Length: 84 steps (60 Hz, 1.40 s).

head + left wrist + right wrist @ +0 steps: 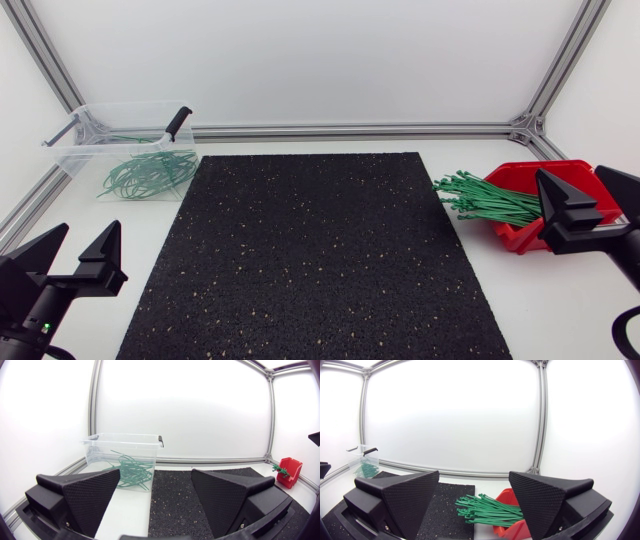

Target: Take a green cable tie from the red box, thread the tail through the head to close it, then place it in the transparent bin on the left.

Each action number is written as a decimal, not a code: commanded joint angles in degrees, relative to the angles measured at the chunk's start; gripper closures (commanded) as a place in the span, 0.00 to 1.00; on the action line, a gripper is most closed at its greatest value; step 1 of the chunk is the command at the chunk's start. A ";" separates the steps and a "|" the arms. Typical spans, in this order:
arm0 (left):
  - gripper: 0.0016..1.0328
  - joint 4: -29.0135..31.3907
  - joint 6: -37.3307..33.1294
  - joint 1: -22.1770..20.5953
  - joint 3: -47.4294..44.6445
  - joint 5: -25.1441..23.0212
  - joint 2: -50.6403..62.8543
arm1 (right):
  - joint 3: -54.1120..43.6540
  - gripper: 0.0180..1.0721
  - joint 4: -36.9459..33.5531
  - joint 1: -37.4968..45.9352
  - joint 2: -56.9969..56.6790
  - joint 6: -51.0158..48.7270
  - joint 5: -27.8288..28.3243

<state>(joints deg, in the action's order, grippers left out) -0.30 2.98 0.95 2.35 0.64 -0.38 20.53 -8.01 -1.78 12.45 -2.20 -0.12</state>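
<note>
Red box (512,236) on the right holds a bundle of green cable ties (487,198), heads sticking out over its rim toward the black mat (310,250). Transparent bin (75,150) back left holds a tangle of looped ties (150,172). Left gripper (85,240) and right gripper (575,185) both spread wide, empty; the right one covers part of the box.

My left gripper (87,238) and right gripper (575,182) were matte black, their wedge fingers (90,495) dimpled inside; a green light (45,326) showed on my left arm (22,300).
</note>
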 commanded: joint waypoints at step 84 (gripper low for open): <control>0.04 1.26 -0.35 -0.86 -2.17 -0.29 -0.23 | 43.27 0.28 -42.17 14.53 71.05 -76.99 13.66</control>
<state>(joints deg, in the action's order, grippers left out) -0.27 2.98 0.58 2.35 0.67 -0.38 65.14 -49.54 12.14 81.17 -73.54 13.52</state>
